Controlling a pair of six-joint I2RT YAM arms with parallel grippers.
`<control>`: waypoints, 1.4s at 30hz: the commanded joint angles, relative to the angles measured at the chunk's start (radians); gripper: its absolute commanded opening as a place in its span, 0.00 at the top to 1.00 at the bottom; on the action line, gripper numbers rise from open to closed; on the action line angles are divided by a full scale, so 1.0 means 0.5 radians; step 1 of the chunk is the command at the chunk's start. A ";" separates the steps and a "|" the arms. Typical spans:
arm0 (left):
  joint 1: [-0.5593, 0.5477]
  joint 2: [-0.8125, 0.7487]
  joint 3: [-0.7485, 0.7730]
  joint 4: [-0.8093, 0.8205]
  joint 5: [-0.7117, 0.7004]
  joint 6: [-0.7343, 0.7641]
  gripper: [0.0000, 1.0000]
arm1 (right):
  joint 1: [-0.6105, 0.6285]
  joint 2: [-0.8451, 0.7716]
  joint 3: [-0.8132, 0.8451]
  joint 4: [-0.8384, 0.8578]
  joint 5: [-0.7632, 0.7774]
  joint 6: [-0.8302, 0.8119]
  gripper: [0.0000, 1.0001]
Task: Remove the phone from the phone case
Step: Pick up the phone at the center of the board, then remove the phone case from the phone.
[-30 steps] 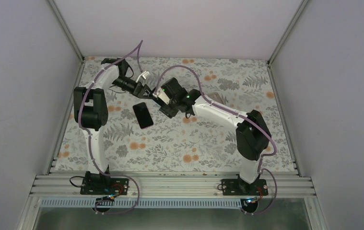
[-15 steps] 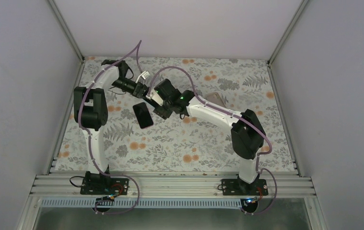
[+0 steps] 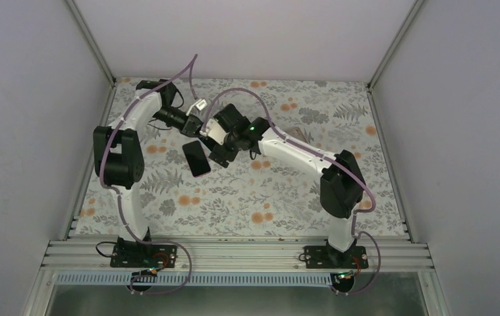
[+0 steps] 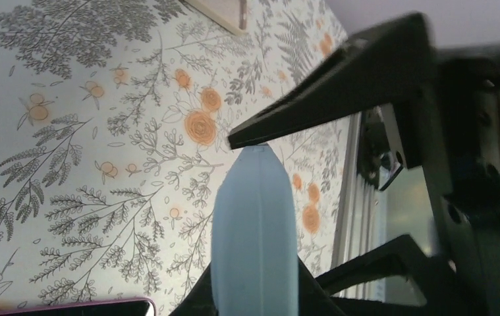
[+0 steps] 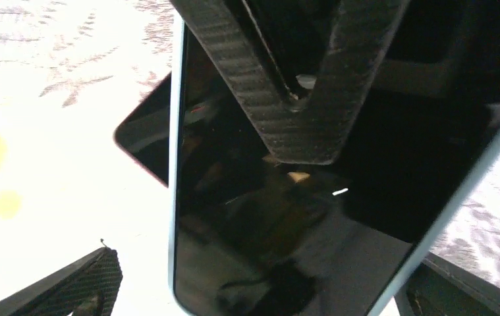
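The light-blue phone case is held above the bench, seen edge-on between the left fingers, which are clamped on it. The dark, glossy face of the phone is seen inside the case's rim, crossed by one left finger. The right fingers are spread wide on either side of the case's end; whether they touch it cannot be told. A second phone, dark and pink-edged, is laid flat on the bench just beside them.

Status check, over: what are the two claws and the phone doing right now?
Left gripper shut on cased phone. Right gripper open around it. Second phone on table below.
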 commanded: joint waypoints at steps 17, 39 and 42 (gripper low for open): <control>-0.389 -0.883 -0.128 -0.014 -0.458 0.332 0.98 | -0.588 -0.315 -0.048 -0.760 -1.514 -0.756 0.00; -0.428 -1.015 -0.071 -0.014 -0.427 0.289 0.98 | -0.629 -0.086 -0.019 -0.712 -1.597 -0.821 0.00; -0.433 -1.020 -0.083 -0.014 -0.436 0.296 0.98 | -0.641 -0.068 -0.006 -0.714 -1.607 -0.830 0.00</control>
